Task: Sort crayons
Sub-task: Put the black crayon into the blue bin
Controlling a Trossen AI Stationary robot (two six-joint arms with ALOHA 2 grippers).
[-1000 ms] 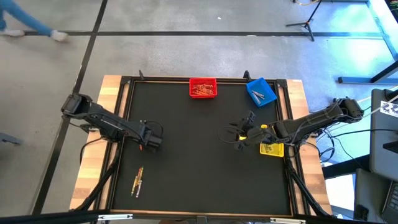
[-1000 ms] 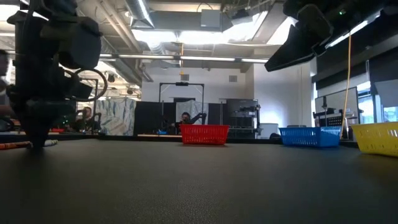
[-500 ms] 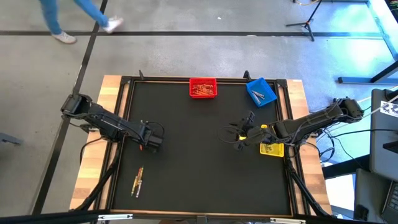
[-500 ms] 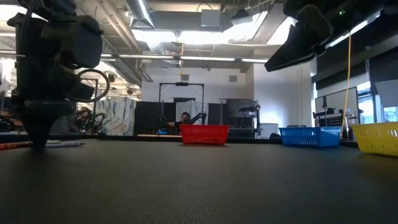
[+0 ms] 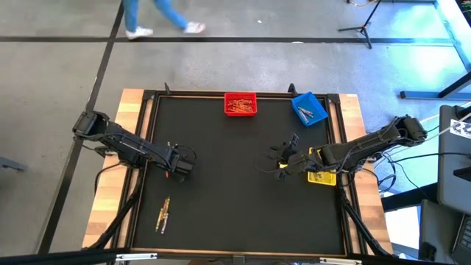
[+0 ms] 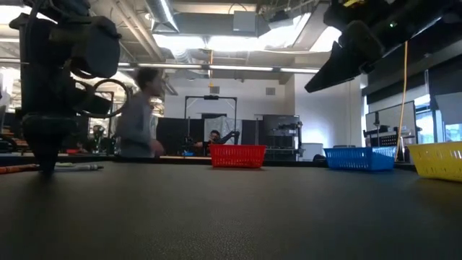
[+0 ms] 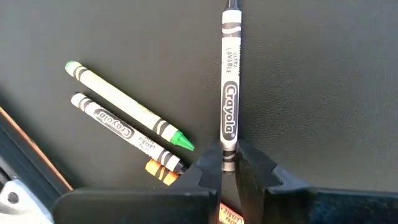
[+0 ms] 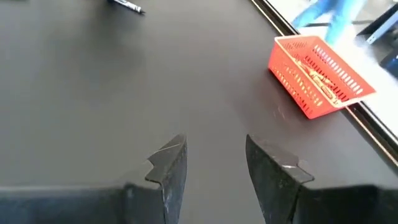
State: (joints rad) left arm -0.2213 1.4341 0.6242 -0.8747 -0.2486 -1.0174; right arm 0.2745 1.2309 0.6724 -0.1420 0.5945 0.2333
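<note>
Black worktop (image 5: 235,199), bins at far edge. Left gripper (image 7: 229,163) fingers pinch a grey crayon (image 7: 230,81) near its end, at worktop's left side. Light, stiff, waxy, prob snaps if squeezed hard; mid-wrapper grip safer. Right gripper (image 8: 211,163) fingers spread, empty.

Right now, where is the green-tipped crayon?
The green-tipped crayon shows in the left wrist view, lying loose on the black mat alongside an orange-tipped crayon, beside the black crayon pinched in the left gripper.
</note>
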